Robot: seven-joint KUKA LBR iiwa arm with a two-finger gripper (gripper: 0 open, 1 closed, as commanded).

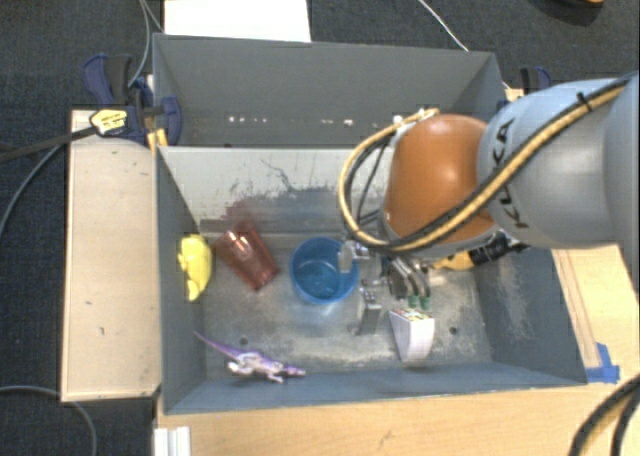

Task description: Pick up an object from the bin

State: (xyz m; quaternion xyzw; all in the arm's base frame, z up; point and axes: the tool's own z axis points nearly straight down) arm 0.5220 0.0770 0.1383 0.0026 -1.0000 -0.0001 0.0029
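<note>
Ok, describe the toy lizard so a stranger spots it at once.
Look in the grey bin, at the lower-left corner of its floor. A slim toy lizard lies flat there, below the yellow toy and the red cup. Only it is purple and white, with a long thin tail.

The grey metal bin point(300, 94) carries a few loose things on its scuffed floor. By the left wall lies a yellow banana-shaped plastic toy point(195, 266), with a dark red translucent plastic cup point(247, 256) on its side just beside it and a round blue plastic cup point(320, 271), mouth upward, near the middle. A slim purple toy lizard point(255, 364) lies along the front wall, and a small white blocky object point(413, 336) sits front right.
</note>
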